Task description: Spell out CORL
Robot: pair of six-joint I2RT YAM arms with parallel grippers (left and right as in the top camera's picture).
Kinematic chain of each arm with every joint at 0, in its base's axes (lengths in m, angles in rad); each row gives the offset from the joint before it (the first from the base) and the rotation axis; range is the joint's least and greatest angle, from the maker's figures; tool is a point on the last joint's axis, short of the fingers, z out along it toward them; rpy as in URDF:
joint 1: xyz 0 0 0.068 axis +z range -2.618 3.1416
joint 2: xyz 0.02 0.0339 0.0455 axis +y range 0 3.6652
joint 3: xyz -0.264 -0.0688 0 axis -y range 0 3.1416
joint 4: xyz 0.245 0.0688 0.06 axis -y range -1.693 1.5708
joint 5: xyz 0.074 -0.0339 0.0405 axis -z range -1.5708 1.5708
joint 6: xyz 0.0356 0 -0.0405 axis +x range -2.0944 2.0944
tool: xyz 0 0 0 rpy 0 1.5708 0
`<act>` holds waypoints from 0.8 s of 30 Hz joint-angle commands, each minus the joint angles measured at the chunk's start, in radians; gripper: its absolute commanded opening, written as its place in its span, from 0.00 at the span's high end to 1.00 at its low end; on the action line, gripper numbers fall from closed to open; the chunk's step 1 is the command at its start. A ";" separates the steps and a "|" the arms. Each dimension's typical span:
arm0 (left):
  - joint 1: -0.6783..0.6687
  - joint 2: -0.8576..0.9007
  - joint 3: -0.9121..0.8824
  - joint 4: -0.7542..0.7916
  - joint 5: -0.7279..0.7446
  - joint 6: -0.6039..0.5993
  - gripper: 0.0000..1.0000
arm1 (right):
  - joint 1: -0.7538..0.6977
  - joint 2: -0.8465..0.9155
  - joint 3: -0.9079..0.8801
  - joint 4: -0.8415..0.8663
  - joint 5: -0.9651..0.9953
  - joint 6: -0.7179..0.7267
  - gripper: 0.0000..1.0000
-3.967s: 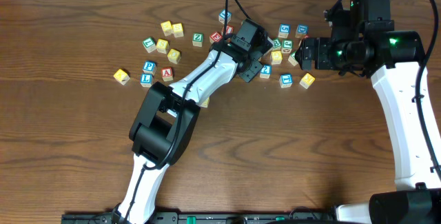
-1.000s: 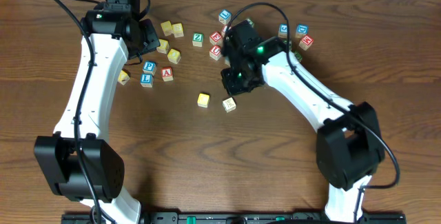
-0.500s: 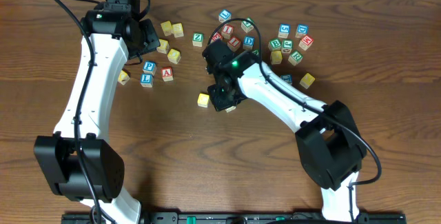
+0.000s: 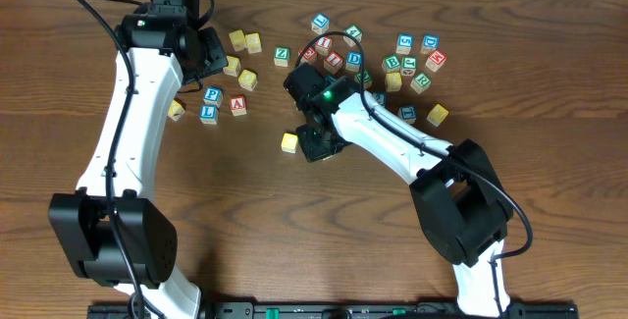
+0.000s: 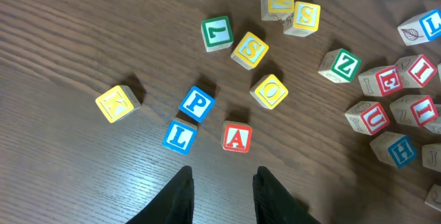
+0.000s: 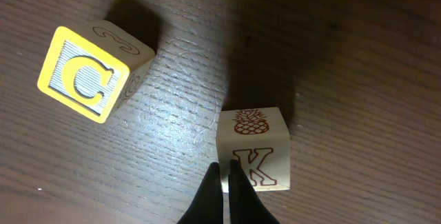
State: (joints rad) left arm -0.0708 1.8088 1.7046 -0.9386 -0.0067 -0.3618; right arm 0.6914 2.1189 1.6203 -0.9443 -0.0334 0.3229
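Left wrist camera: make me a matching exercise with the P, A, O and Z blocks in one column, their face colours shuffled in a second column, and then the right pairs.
Column one
1. P block
2. A block
3. O block
4. Z block

Column two
a. green
b. blue
c. yellow
d. red

Right pairs: 1-b, 2-d, 3-c, 4-a
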 commanded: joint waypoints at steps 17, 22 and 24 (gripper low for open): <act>0.000 0.011 0.001 -0.011 -0.010 0.013 0.71 | 0.026 0.061 -0.014 -0.033 -0.072 -0.105 0.99; 0.000 0.011 0.001 -0.011 -0.010 0.013 0.71 | 0.030 0.063 -0.014 -0.034 -0.071 -0.103 0.99; 0.000 0.011 0.001 -0.011 -0.010 0.014 0.71 | 0.030 0.063 -0.007 -0.037 -0.070 -0.104 0.99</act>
State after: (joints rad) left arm -0.0708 1.8088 1.7046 -0.9428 -0.0067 -0.3618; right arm 0.7128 2.1777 1.6089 -0.9768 -0.0975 0.2329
